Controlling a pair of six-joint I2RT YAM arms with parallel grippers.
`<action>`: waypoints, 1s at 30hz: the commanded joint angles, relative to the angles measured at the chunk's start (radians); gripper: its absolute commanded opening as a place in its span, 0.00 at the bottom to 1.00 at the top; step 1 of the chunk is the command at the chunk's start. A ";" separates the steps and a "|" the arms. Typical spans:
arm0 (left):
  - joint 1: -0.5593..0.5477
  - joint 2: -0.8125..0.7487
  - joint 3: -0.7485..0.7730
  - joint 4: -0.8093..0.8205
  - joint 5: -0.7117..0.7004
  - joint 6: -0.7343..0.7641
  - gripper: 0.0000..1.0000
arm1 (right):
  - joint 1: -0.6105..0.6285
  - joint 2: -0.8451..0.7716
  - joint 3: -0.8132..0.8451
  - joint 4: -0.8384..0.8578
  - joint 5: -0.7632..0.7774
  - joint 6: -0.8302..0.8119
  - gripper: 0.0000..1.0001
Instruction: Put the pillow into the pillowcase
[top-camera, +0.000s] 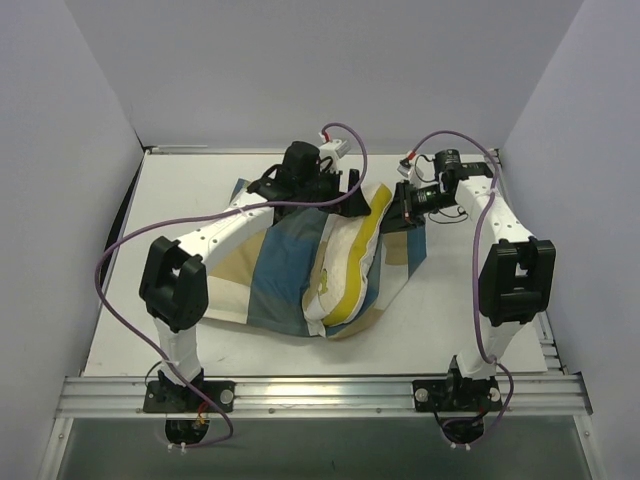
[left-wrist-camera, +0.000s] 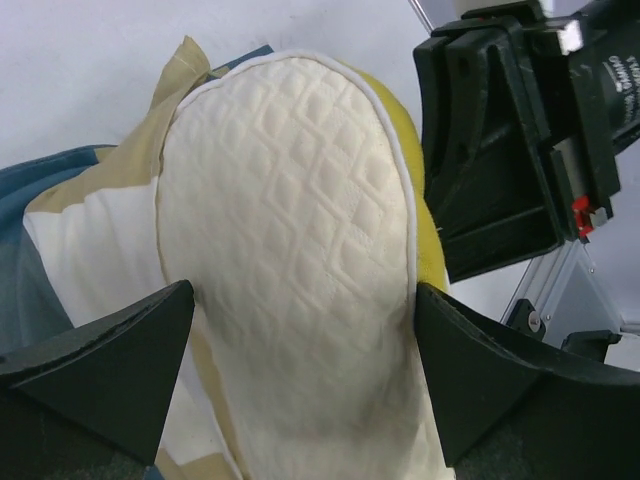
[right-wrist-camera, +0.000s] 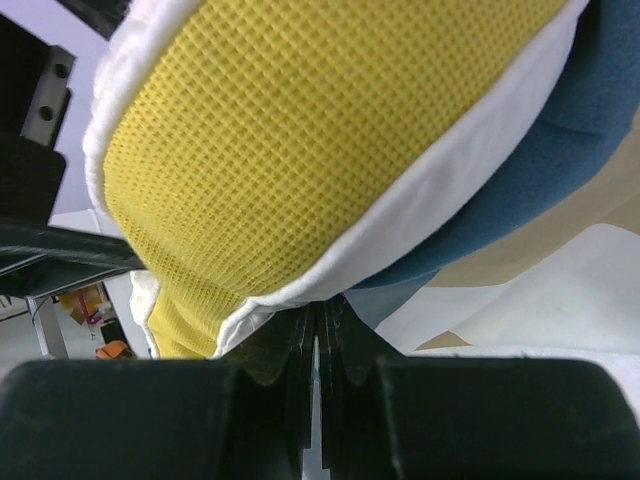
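1. Black fingers of the left tool stand spread wide, released, and the rounded, quilted end of the pillow fills the gap between them.
2. The right tool is clenched, its fingers pressed together on a blue fold of the pillowcase, just beneath the pillow's yellow side.
3. The pillow stands on edge between both tools, with checked cloth bunched along either side.
4. The pillowcase lies rumpled mid-worktop, spreading toward the left arm.
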 joint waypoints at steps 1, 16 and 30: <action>0.006 0.052 0.037 0.002 0.001 -0.048 0.97 | 0.011 -0.076 0.005 -0.026 -0.051 0.008 0.00; 0.061 0.039 -0.285 0.209 0.552 0.208 0.00 | -0.070 -0.055 0.025 -0.027 -0.054 0.011 0.00; -0.106 0.260 -0.153 -0.340 0.174 0.859 0.00 | -0.099 -0.133 0.063 -0.038 -0.190 0.045 0.00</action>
